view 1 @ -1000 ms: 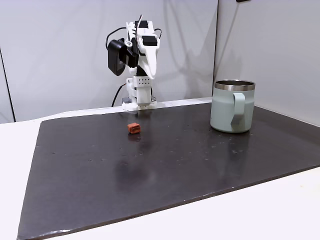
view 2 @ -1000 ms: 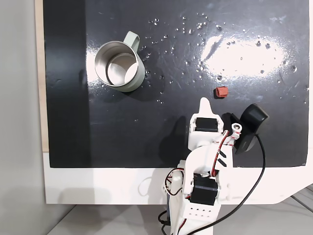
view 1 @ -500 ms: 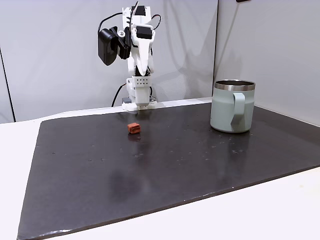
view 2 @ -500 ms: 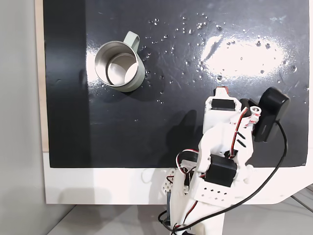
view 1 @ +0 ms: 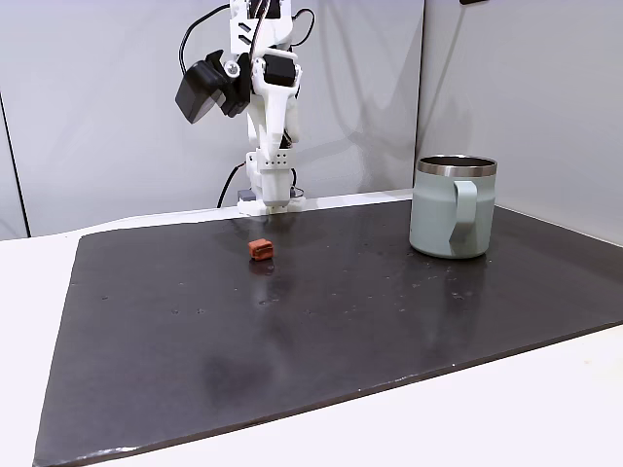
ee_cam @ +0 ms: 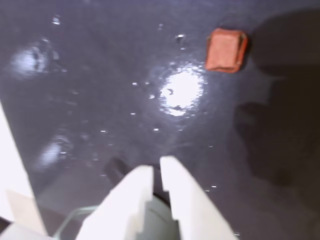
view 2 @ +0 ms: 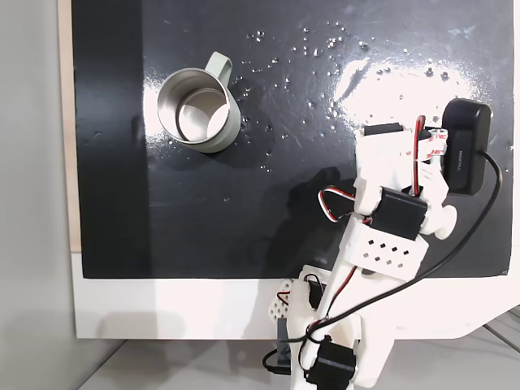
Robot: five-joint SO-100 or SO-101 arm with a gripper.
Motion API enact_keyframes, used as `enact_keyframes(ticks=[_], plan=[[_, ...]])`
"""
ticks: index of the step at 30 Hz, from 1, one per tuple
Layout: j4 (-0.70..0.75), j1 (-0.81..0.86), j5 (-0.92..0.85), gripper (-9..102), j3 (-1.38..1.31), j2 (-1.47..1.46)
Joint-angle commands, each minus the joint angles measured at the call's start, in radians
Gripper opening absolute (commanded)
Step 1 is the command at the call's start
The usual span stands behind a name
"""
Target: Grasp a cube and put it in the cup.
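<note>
The cube (ee_cam: 226,50), a small rust-orange block, lies on the dark mat at the upper right of the wrist view, well clear of my gripper (ee_cam: 156,167). The two white fingers stand close together with only a thin slit between them, and nothing is held. In a fixed view the cube (view 1: 260,249) sits near the mat's back edge, with my gripper (view 1: 275,136) raised high above and slightly behind it. In the fixed view from above, the arm (view 2: 390,211) covers the cube. The cup (view 1: 453,209), a sage-green mug with a steel rim, stands upright at the right; the cup (view 2: 233,122) looks empty.
A black mat (view 1: 389,321) covers most of the white table (view 1: 545,409). The arm's base (view 1: 267,199) sits at the mat's back edge, with a grey wall close behind. A black camera (view 1: 200,92) sticks out from the wrist.
The arm has swung across toward the cube. From above, the arm now hides the cube, which showed beside it a second ago. Cube and cup have not moved.
</note>
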Motion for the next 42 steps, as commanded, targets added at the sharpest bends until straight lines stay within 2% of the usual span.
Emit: enact_keyframes(ticks=[1,13,17,26,28,34,42], plan=[[0.026,0.005,-0.069,0,-0.071,-0.015],[0.147,0.021,-0.201,0,-0.160,-0.193],[0.213,0.025,-0.201,0,-0.229,-0.275],[0.230,0.031,-0.183,0,-0.229,-0.293],[0.219,0.043,-0.153,3,-0.232,-0.290],[0.212,0.069,-0.132,26,-0.227,-0.296],[0.225,0.086,-0.130,28,-0.230,-0.330]])
